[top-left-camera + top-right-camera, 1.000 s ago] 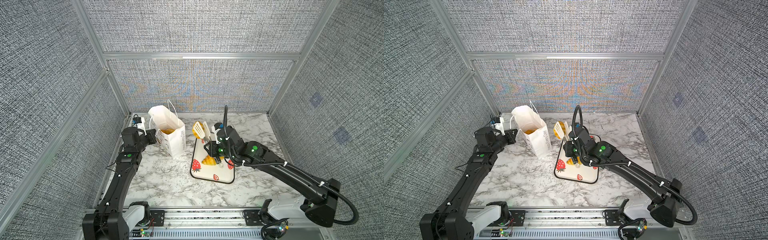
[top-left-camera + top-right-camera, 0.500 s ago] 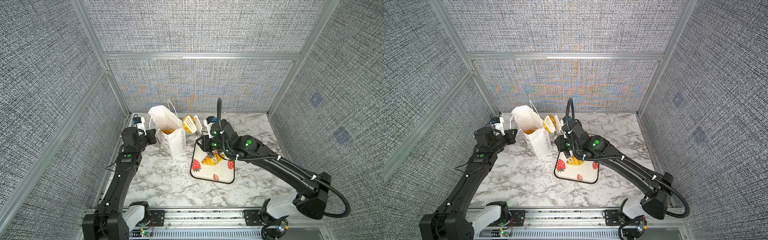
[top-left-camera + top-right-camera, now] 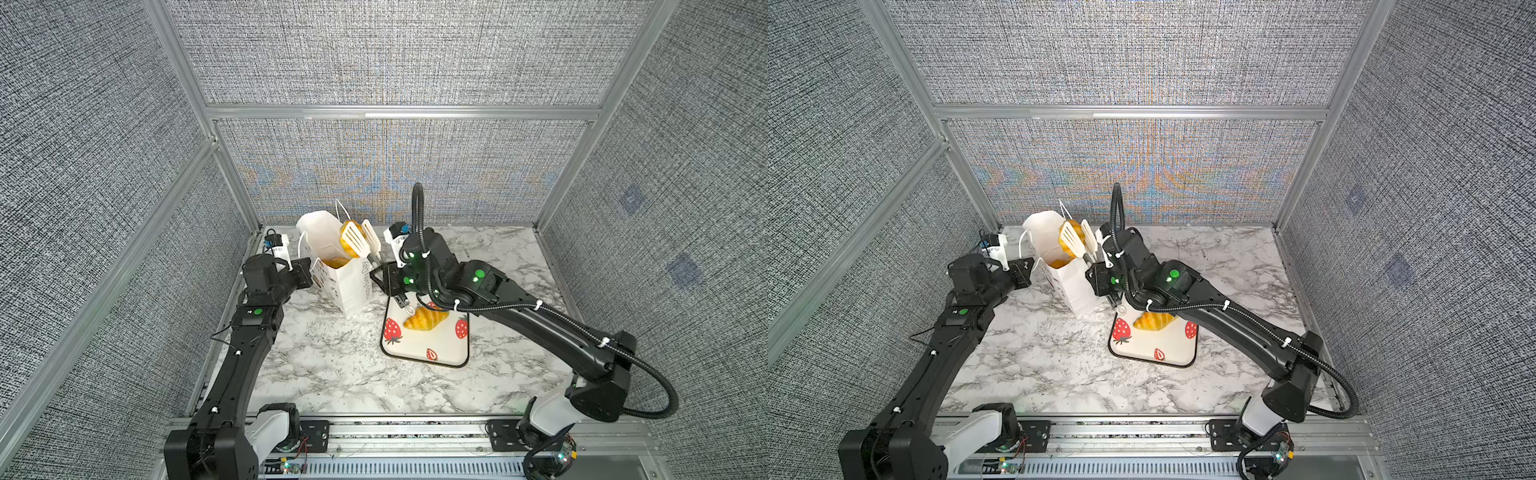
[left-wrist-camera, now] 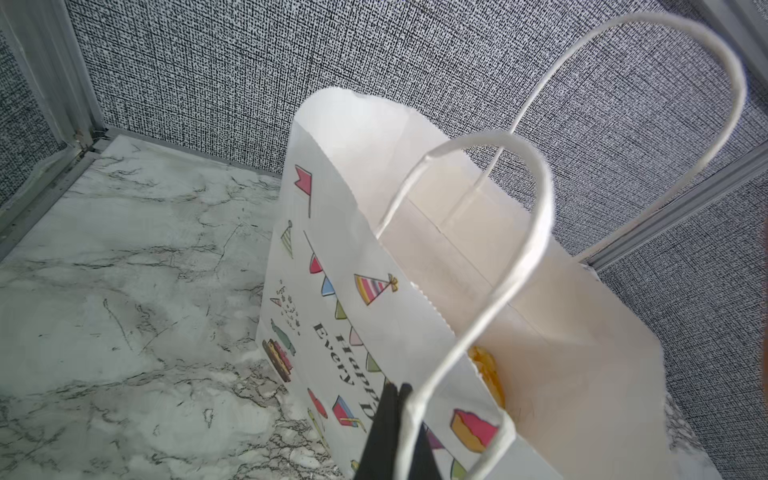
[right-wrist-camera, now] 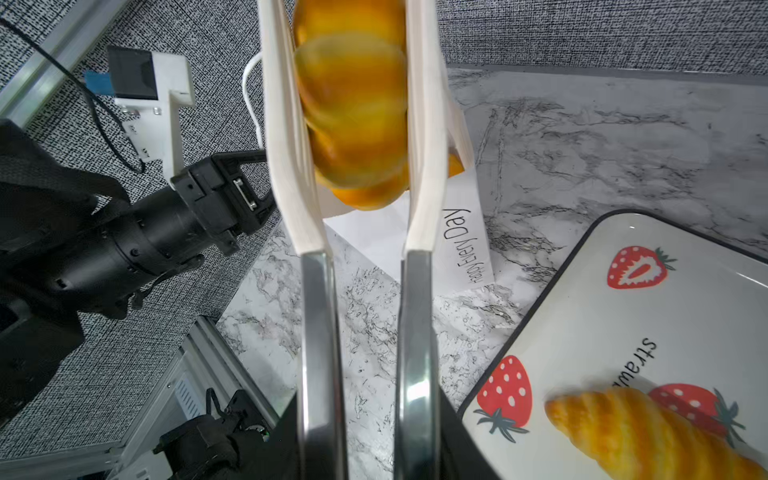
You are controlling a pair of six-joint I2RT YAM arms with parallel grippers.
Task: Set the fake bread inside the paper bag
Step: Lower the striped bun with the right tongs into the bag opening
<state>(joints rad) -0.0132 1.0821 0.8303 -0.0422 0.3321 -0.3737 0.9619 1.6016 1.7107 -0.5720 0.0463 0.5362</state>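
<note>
The white paper bag [image 3: 349,282] [image 3: 1075,286] [image 4: 353,249] [image 5: 457,241] stands open at the back left. My left gripper [image 3: 306,270] [image 3: 1023,270] [image 4: 392,411] is shut on its near top edge by a cord handle. Orange fake bread [image 3: 336,262] [image 4: 486,365] lies inside. My right gripper [image 3: 390,282] [image 3: 1104,282] [image 5: 368,440] is shut on white slotted tongs [image 3: 365,241] [image 5: 286,166]. The tongs clamp a ridged roll [image 3: 347,239] [image 3: 1073,230] [image 5: 353,116] over the bag's mouth. One croissant [image 3: 426,319] [image 3: 1154,321] [image 5: 648,432] lies on the strawberry tray [image 3: 428,349] [image 5: 623,311].
Grey fabric walls with aluminium posts enclose the marble table on three sides, close behind the bag. A metal rail runs along the front edge. The right arm stretches over the tray's far end.
My right arm has swung the tongs with the roll leftwards, from above the tray to over the bag's mouth. The left arm and the bag have stayed put.
</note>
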